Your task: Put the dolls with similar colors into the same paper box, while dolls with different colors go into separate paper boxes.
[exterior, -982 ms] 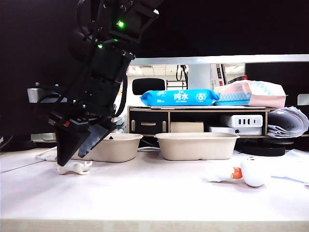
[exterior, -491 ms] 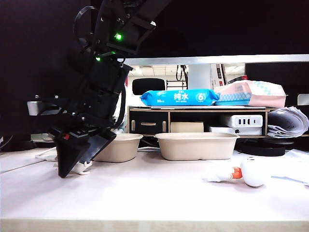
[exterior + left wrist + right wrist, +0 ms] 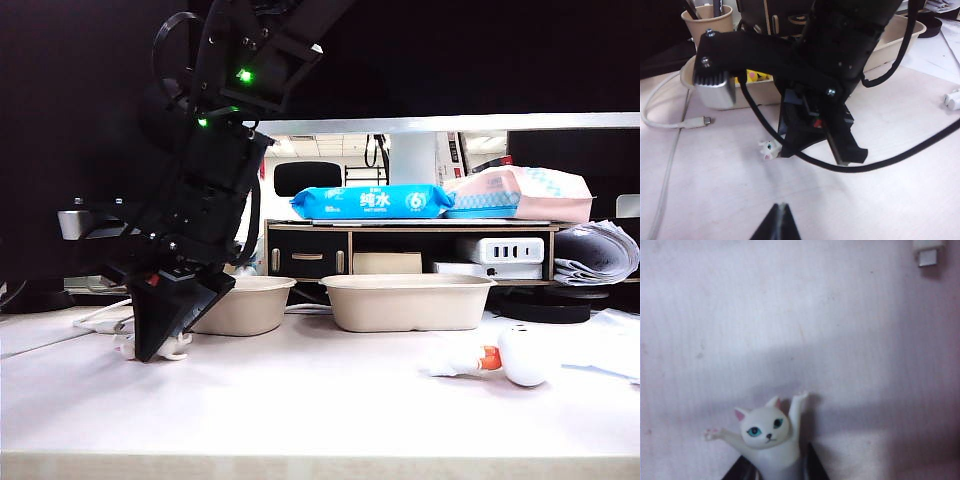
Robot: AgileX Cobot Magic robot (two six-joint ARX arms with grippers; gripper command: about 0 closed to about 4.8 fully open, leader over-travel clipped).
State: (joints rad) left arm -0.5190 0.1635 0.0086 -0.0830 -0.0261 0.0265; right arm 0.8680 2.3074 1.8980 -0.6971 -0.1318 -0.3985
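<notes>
Since the earlier frames the right arm's black hand [image 3: 160,340] has sunk onto the slim white cat figure [image 3: 767,432] at the left of the pale counter [image 3: 320,410], and its fingers have drawn in from a wide spread to a narrow pinch; in the right wrist view they sit against the cat's body on both sides, so it looks gripped, though not yet lifted.

Behind stand the two beige moulded-pulp paper boxes: the left one [image 3: 245,300], just beside the hand and with something yellow inside in the left wrist view, and the right one [image 3: 408,300], whose contents cannot be seen. The white round-headed doll with the orange neck [image 3: 505,356] lies well apart at the right.

The left hand [image 3: 776,225] hangs back above the counter, tips together, empty.

To do this step well, the pinch should be firm before lifting, the rise straight up, then carry to the box with the yellow dolls.
</notes>
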